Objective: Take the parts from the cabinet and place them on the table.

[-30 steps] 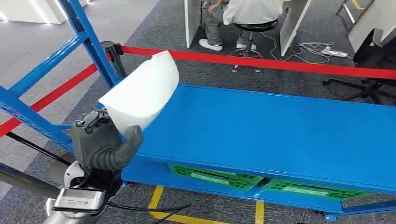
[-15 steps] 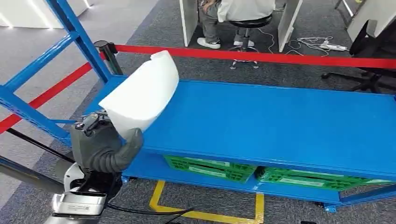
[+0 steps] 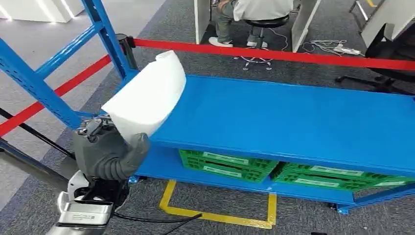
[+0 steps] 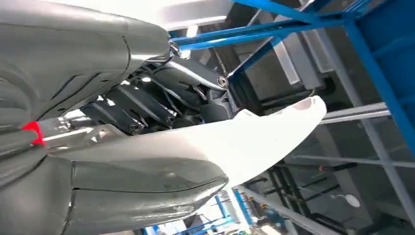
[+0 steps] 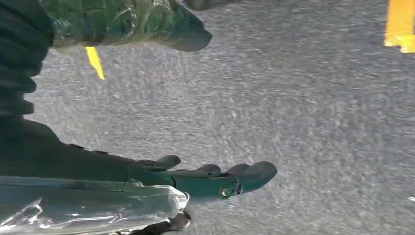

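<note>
Gripping white part (image 3: 147, 98), left hand (image 3: 105, 152), table's (image 3: 293, 122) corner

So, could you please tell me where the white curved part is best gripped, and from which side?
Probably at its lower, narrower end, from below, as the left robot hand already holds it. The white curved part is a thin, bowed shell flaring wide upward, so fingers close more easily around the near edge.

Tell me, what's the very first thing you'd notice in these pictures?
Probably the big curved white part that the robot's left hand holds up at the left end of the bright blue table. Next, the red barrier tape stretched across the grey carpet behind the table, and the green crates on the shelf under it.
</note>
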Controlling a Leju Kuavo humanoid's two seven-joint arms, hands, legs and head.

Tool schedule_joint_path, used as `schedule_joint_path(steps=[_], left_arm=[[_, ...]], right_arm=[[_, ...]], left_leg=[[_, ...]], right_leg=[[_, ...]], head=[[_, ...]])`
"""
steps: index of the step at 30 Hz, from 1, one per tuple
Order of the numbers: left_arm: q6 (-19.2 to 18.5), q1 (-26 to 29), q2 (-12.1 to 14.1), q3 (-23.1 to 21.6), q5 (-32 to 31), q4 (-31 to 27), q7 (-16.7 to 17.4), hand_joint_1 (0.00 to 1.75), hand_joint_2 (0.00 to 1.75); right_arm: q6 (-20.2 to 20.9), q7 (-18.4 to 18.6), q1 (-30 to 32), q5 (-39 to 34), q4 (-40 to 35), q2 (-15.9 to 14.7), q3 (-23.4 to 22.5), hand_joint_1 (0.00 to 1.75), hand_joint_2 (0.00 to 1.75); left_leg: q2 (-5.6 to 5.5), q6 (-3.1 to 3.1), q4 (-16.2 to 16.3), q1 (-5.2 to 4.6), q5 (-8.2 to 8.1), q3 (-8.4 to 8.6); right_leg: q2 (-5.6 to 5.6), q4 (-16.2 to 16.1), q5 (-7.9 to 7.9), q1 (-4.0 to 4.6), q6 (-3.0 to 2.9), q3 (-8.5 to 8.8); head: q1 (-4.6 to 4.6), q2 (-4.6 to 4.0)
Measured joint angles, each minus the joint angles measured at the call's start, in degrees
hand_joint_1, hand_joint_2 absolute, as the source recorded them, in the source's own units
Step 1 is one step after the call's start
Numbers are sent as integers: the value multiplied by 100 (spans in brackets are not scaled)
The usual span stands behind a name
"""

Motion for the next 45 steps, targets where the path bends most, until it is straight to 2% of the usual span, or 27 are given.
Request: schedule_joint_path(steps=[3,5,7,9,12,14,16,18,19,20,23,24,26,28,29,30,31,33,34,35,36,39,40,41,43,44,45], left_arm=[[2,25,-11,-20,-15,-2,0,175,175],[15,31,-15,-28,-20,-35,0,175,175],[15,43,-24,-55,-41,-39,0,175,175],[15,64,-24,-81,-52,-44,0,175,175],[15,82,-7,-105,-65,-52,0,175,175],[15,105,2,-111,-65,-52,0,175,175],[15,120,9,-114,-68,-52,0,175,175],[15,117,4,-120,-68,-55,0,175,175],[15,112,4,-122,-68,-61,0,175,175],[15,111,0,-129,-70,-68,-2,175,175],[18,113,0,-140,-81,-74,-15,175,175],[18,111,-2,-144,-83,-81,-15,175,175],[15,100,-13,-153,-76,-83,-15,175,175],[11,111,-11,-162,-76,-83,-15,175,175],[11,111,-11,-171,-76,-83,-15,175,175],[9,113,-11,-179,-76,-83,-15,175,175],[7,112,-9,-181,-74,-83,-15,175,175],[7,115,-7,-188,-72,-83,-15,175,175],[9,113,-9,-188,-65,-83,-15,175,175],[7,112,-9,-186,-65,-92,-15,175,175],[9,112,-9,-188,-65,-98,-15,175,175],[9,121,2,-195,-65,-98,-15,175,175],[15,128,7,-199,-65,-98,-15,175,175],[15,128,13,-199,-65,-98,-15,175,175],[15,128,20,-205,-63,-98,-15,175,175],[15,132,24,-212,-63,-98,-15,175,175],[15,136,31,-214,-63,-98,-15,175,175]], right_arm=[[0,0,-16,-4,0,0,0,0,175],[0,-2,-58,-4,0,0,0,0,175],[0,0,-40,-4,0,0,7,0,175],[-2,7,-18,0,0,-2,2,0,175],[-7,9,-28,0,0,-2,2,0,175],[-7,11,-17,0,0,-2,2,0,175],[-5,11,-18,-2,0,-2,0,0,175],[-4,11,-20,0,0,0,2,0,175],[-4,11,-18,2,2,12,2,0,175],[-9,15,-23,2,0,26,0,0,175],[-7,26,-22,4,2,28,2,0,175],[-7,26,-21,4,4,26,2,0,175],[-7,26,-24,4,2,26,2,0,175],[-7,28,-28,4,2,24,2,0,175],[-7,26,-29,4,2,24,2,0,175],[-7,28,-27,4,2,24,2,0,175],[-7,24,-27,4,2,24,2,0,175],[-7,9,-37,4,2,22,2,0,175],[-7,7,-50,4,2,20,2,0,175],[-7,4,-67,4,2,20,2,0,175],[-4,0,-77,4,2,20,4,0,175],[-4,-2,-34,4,2,20,2,0,175],[-7,-2,-43,7,0,15,0,0,175],[-7,-4,-46,7,0,13,-2,0,175],[-7,-11,-48,7,2,15,0,0,175],[-7,-11,-45,7,2,13,0,0,175],[-7,-11,-45,7,2,13,-2,0,175]], left_leg=[[-4,-50,38,0,97,-144],[2,-115,80,-28,149,-217],[2,-181,78,-14,250,-246],[-19,-235,126,-2,197,-282],[-21,-346,1046,31,-737,-533],[-21,-378,1801,53,-1038,-680],[-21,-363,1611,65,-760,-417],[-24,-280,727,49,-412,178],[-29,-190,250,21,-418,478],[-25,-152,12,14,-464,597],[-28,-121,-20,-20,-413,525],[-10,-94,-129,43,-317,493],[11,-34,-130,48,-211,378],[14,-41,-117,39,-115,239],[17,-49,-107,38,-55,160],[17,-56,-93,39,-2,82],[17,-71,-76,41,46,2],[15,-111,-34,48,127,-132],[12,-142,8,44,157,-179],[7,-172,61,7,176,-244],[12,-209,86,-4,222,-262],[9,-282,76,16,347,-289],[-6,-316,136,34,186,-336],[-5,-347,359,37,-174,-398],[-4,-395,1222,48,-860,-596],[-5,-399,1621,49,-1016,-665],[-5,-392,1837,48,-996,-664]], right_leg=[[-1,-1258,514,1,-34,901],[20,-1823,335,31,-66,1251],[25,-1820,334,50,-123,1159],[-20,-1862,424,5,-261,1094],[-18,-1852,572,16,-364,990],[-23,-1826,664,26,-364,849],[-23,-1769,724,40,-354,709],[-12,-1723,770,61,-340,618],[-11,-1712,794,51,-330,595],[-8,-1696,826,89,-289,559],[-26,-1717,957,49,-170,496],[-18,-1693,938,68,-135,459],[3,-1316,432,49,-95,260],[-1,-444,-142,26,-55,28],[-1,-73,-259,27,-36,-50],[0,68,-170,26,-20,-23],[-1,-40,60,21,-9,119],[-2,-783,494,4,-5,665],[-2,-1307,500,-10,3,1022],[5,-1784,300,5,12,1376],[24,-1899,224,9,-74,1373],[8,-1875,308,14,-192,1224],[-17,-1876,361,4,-266,1182],[-17,-1876,419,6,-321,1121],[-20,-1861,542,21,-338,1020],[-22,-1845,598,32,-341,942],[-28,-1819,642,42,-346,861]], head=[[0,0],[-15,2],[-18,0],[0,2],[-42,0],[-37,2],[-40,2],[-44,0],[-35,2],[-31,2],[-37,2],[-35,0],[-6,2],[-13,0],[-2,2],[-7,0],[-4,2],[-7,0],[-4,0],[7,2],[-18,2],[6,0],[3,2],[-13,0],[-24,0],[-26,2],[-24,2]])
